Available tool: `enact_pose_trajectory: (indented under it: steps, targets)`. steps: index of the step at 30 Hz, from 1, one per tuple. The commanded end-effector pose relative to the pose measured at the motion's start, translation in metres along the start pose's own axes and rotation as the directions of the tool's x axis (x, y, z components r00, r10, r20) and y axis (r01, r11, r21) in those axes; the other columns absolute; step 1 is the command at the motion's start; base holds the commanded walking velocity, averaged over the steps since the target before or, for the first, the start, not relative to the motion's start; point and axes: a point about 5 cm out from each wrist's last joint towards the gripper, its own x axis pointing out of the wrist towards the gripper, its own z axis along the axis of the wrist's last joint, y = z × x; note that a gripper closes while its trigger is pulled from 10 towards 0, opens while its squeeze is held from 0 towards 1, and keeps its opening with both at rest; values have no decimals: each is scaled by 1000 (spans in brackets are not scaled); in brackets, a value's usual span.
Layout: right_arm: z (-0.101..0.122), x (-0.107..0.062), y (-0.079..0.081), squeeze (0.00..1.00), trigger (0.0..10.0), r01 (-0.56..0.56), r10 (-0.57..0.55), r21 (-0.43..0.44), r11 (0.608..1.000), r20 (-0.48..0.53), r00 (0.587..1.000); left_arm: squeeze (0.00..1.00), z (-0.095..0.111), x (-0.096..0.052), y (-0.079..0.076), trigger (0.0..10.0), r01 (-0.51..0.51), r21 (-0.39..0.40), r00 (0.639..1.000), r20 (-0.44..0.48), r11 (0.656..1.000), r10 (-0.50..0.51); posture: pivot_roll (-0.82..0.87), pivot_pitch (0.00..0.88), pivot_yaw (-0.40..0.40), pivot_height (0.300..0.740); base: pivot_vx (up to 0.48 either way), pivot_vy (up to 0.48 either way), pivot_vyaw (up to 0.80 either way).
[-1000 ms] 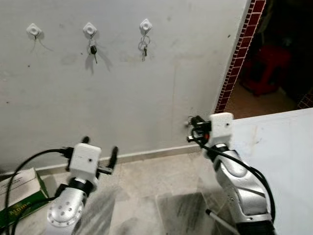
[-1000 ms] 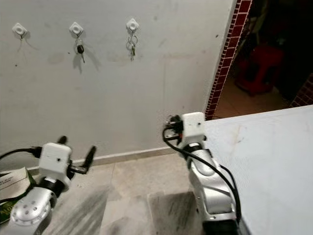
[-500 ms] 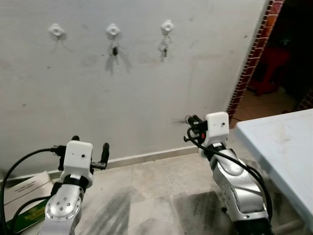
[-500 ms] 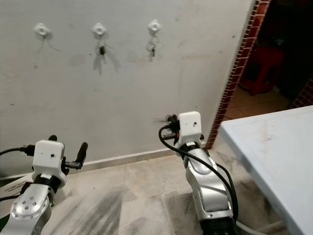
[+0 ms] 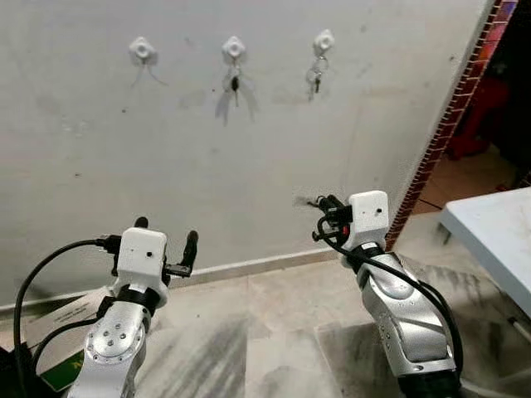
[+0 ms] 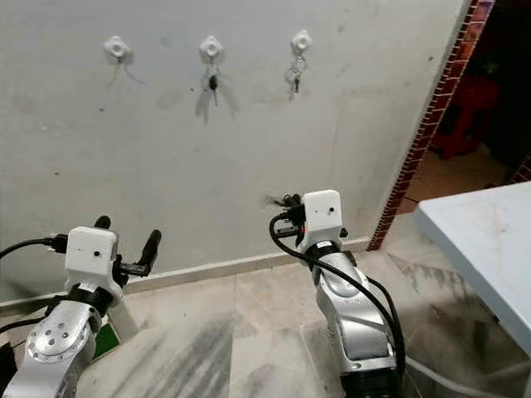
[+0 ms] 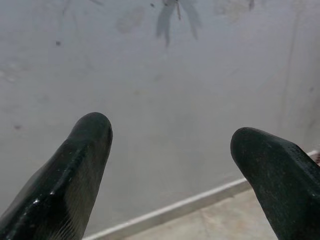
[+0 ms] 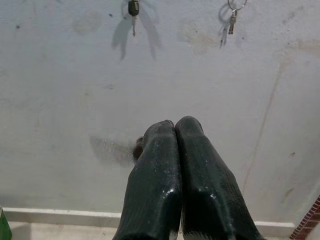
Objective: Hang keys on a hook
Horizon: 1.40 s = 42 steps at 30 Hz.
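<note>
Grey plaster wall (image 5: 166,124) carries three white plastic hooks: the left hook (image 5: 143,49) bare, the middle hook (image 5: 234,47) holding a dark-headed key (image 5: 236,84), the right hook (image 5: 323,40) holding a ringed silver key bunch (image 5: 314,76). Below the right hook, my right gripper (image 8: 174,131) has its fingers pressed together; something small and dark peeks beside them, too hidden to identify. My left gripper (image 7: 170,140), further left, is spread wide with nothing between its fingers.

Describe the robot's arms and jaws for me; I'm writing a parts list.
Both arms are silver metal, each topped by a white boxy wrist module. The left gripper and right gripper each carry two long, glossy black fingers with rounded tips. Black cables loop from each wrist module back along the arm. A small red part shows by the right wrist.
</note>
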Motion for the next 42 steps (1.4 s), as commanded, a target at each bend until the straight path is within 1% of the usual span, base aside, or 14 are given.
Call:
enact_pose_trajectory:
  steps: [1,17,23,27,29,32,35,38,42]
  targets:
    - [5,2,-6,0,10000,14,-13,-10,1000,18,1000,0,0,0,-2,10000,2,-21,1000,-13,1000,-3,155,0,30,740,0,259,0]
    - [7,4,-6,0,10000,7,-6,-17,1000,27,1000,0,0,4,-6,10000,30,-5,999,-27,1000,-31,152,0,27,740,0,451,0]
    - [7,5,-6,0,10000,6,-5,-17,1000,29,1000,0,0,5,-4,10000,13,-4,999,-30,1000,-13,152,0,26,740,0,476,0]
    - [7,5,-5,0,10000,2,-1,-16,1000,27,1000,0,-3,5,-5,10000,13,-2,999,-47,1000,-14,150,0,26,740,0,472,0]
    - [7,5,-5,0,10000,1,0,-17,1000,29,1000,0,-3,5,-5,10000,13,1,999,-45,1000,-13,150,0,26,740,0,461,0]
    - [7,5,-5,0,10000,0,1,-22,1000,30,1000,0,0,5,-4,10000,7,-4,1000,-13,1000,-7,150,0,26,740,0,439,-52]
    - [7,5,-5,0,10000,0,1,-25,1000,29,1000,0,3,5,-5,10000,21,23,1000,6,1000,-21,151,0,27,740,0,0,0]
    - [7,5,-4,0,10000,-1,2,-26,1000,29,1000,0,3,5,-6,10000,23,18,1000,9,1000,-23,151,0,26,740,0,0,0]
    - [6,6,-3,0,10000,-3,4,-24,1000,28,1000,0,3,4,-5,10000,23,24,1000,12,999,-24,152,0,27,740,0,0,800]
